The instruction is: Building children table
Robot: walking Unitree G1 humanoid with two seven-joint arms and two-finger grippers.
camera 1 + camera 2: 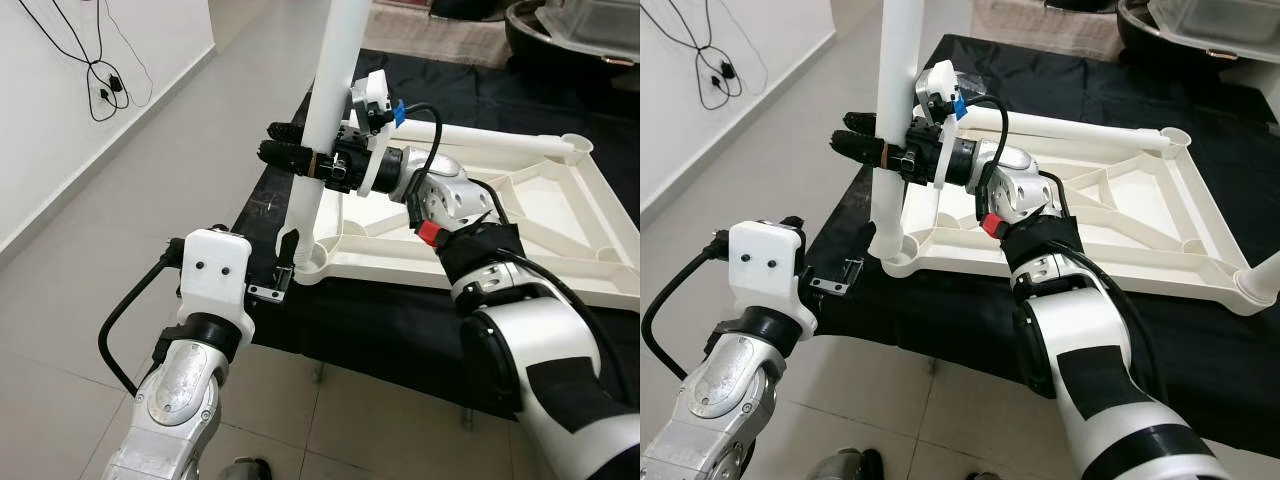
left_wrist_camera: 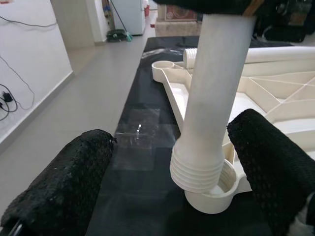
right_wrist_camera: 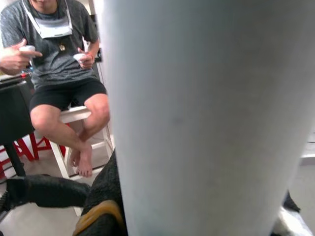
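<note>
White plastic makes up the long round table leg (image 1: 322, 120) that the right gripper (image 1: 290, 145) clamps at mid-height in the left eye view, both black fingers closed around it, holding it nearly upright. Below that gripper, the leg's foot meets the corner socket (image 1: 312, 262) of the upturned white plastic tabletop (image 1: 540, 205). The left gripper (image 1: 285, 262) waits just beside that socket; how far its fingers stand apart is hard to read here.

From the left wrist view, the left gripper is wide open and holds nothing, one padded finger on each side of the leg's ribbed threaded end (image 2: 197, 169), which sits tilted on the socket rim, not yet seated. Judging by this, the step is fitting the leg; next it likely needs straightening, then pressing or twisting down.

Past the leg, the right wrist view shows a seated person (image 3: 59, 64) on a white stool.

A low table under black cloth (image 1: 400, 320) carries the tabletop, on a grey tiled floor (image 1: 150, 180).
</note>
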